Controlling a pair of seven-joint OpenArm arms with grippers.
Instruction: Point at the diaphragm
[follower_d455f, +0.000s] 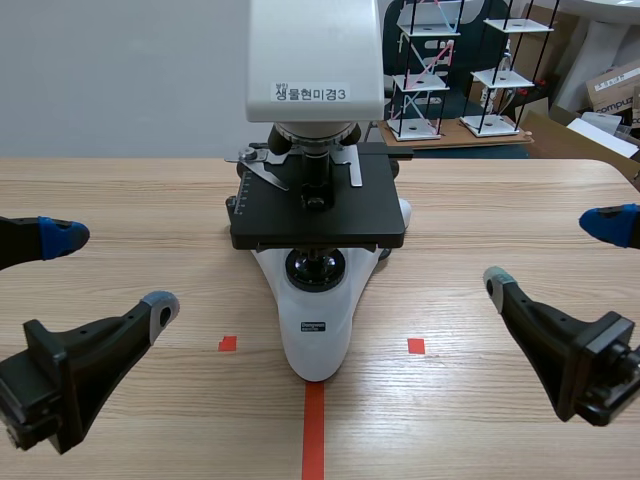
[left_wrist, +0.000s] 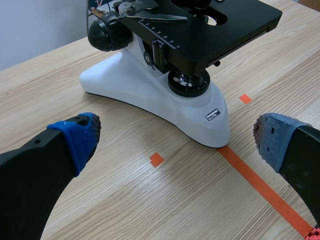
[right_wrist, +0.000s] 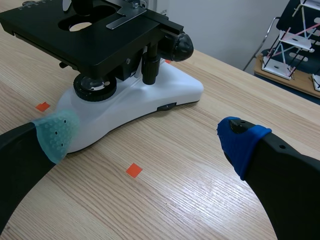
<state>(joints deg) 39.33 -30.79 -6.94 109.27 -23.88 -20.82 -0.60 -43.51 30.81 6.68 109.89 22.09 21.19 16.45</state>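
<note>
Both agape: left pincer (follower_d455f: 112, 270), right pincer (follower_d455f: 550, 252) | microscope (follower_d455f: 316, 330) between them | diaphragm (follower_d455f: 316, 268) untouched

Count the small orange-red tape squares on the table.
3 small orange-red tape squares: one on the left arm's side of the white microscope base, one on the right arm's side, one just behind the base. Others may hide behind it.
</note>
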